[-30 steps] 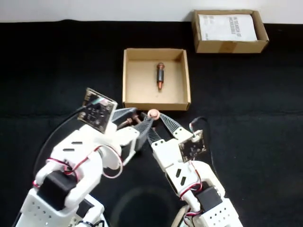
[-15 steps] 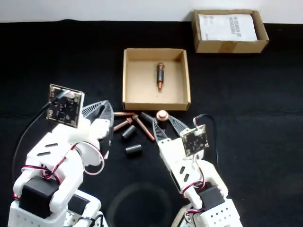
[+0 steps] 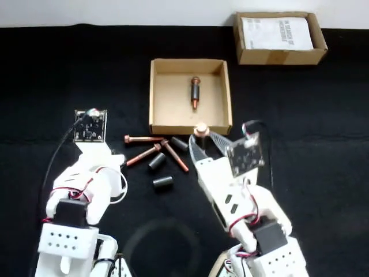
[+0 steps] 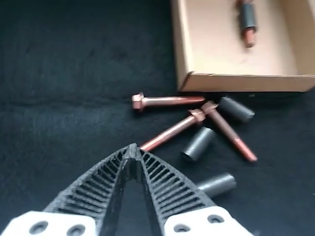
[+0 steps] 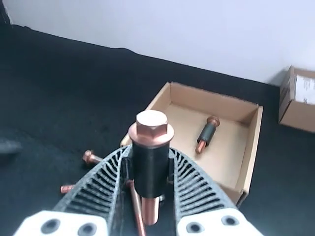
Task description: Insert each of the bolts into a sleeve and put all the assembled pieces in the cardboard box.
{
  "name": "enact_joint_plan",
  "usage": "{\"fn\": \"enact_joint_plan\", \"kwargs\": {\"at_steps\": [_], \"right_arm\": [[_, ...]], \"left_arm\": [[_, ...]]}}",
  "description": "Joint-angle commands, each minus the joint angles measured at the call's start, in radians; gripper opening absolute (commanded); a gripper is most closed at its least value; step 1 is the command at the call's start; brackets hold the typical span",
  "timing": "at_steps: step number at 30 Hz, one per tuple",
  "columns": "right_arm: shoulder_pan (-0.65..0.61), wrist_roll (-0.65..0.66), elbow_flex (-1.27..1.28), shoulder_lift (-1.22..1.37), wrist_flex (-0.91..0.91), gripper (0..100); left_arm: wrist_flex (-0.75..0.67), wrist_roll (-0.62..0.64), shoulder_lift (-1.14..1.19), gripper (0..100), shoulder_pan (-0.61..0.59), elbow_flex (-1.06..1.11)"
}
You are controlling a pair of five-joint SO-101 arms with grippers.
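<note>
Status: right gripper (image 5: 148, 153) is clamped on the held piece (image 5: 149, 169), a bolt already in its dark sleeve. The fingers are partly closed around the sleeve. The piece is upright, copper head on top, shank tip poking out below. In the high view it hangs at the near wall of the cardboard box (image 3: 153, 98), by the middle of that wall; can't tell if it's over the rim or just short of it.

Left gripper (image 4: 132, 150) is closed tip to tip with nothing in it. It sits low over the black counter (image 3: 57, 86), to the left of the loose parts and well clear of the box.

Inside the box: one finished piece (image 3: 195, 92) lying flat near the middle of the floor.

Loose on the counter, just in front of the box:
- Long bolt (image 4: 167, 101), lying along the front wall.
- Second bolt (image 4: 170, 130) and third bolt (image 4: 229, 132), heads meeting in a V.
- First sleeve (image 4: 236, 109), close to the wall.
- Second sleeve (image 4: 198, 143), between the V's legs.
- Third sleeve (image 4: 216, 184), nearest the arms, apart from the rest.

Spare box (image 3: 277, 56) with a white sheet on top sits at the far right corner.
</note>
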Motion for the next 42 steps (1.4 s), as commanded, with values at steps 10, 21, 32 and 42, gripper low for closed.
{"fn": "enact_joint_plan", "kwargs": {"at_steps": [10, 21, 32, 42], "right_arm": [[0.028, -0.161, -0.562, 0.688, -0.004, 0.6], [0.101, -0.158, -0.986, 1.270, -0.002, 0.6], [0.110, -0.157, -1.394, 1.868, -0.001, 0.6], [0.061, -0.155, -1.669, 2.077, 0.139, 7.7]], "left_arm": [[-0.456, 0.002, -0.010, 1, -0.021, 0.357], [-0.591, 0.002, -0.077, 1, -0.021, 0.475], [-0.506, 0.002, -0.108, 1, -0.015, 0.476], [-0.506, 0.002, -0.108, 1, -0.015, 0.476]]}}
